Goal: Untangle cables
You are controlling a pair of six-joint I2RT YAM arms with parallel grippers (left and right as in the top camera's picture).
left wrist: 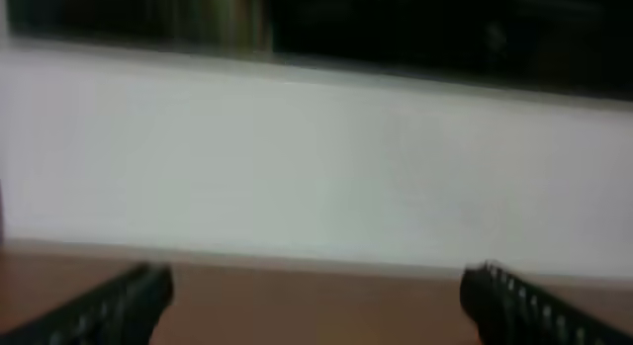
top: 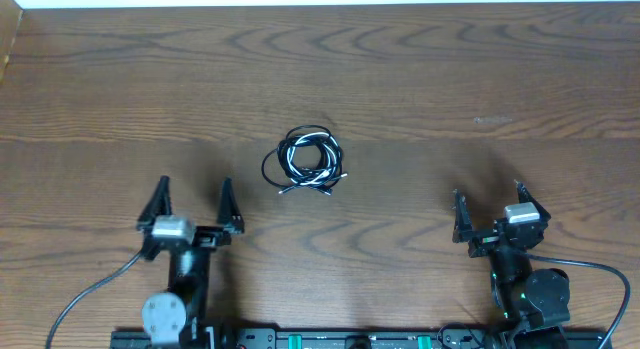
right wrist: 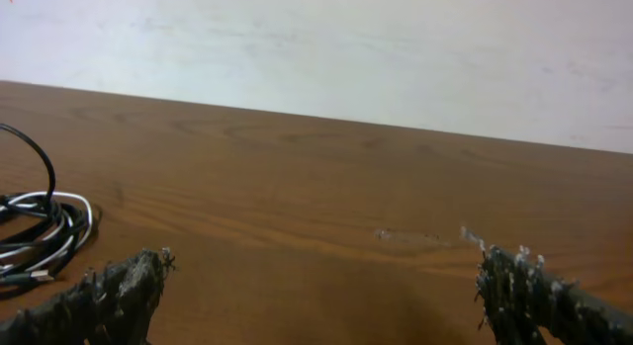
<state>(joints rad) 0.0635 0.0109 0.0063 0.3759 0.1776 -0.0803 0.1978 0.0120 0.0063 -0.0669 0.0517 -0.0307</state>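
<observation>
Overhead, the cables (top: 305, 161) lie bundled, between two and three o'clock from my left gripper (top: 194, 181), ten from my right gripper (top: 488, 192), both spread wide. Left wrist shows only table, a white band and dark background (useless); right wrist puts them at nine o'clock, so I'd pinch one outer loop.

Open table (top: 430, 79) on every side of cables (top: 305, 161)

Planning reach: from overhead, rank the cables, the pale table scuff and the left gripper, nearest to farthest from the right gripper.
1. Pale scuff, just beyond the right gripper.
2. Cables, centre, to its left.
3. Left gripper, far left.
</observation>
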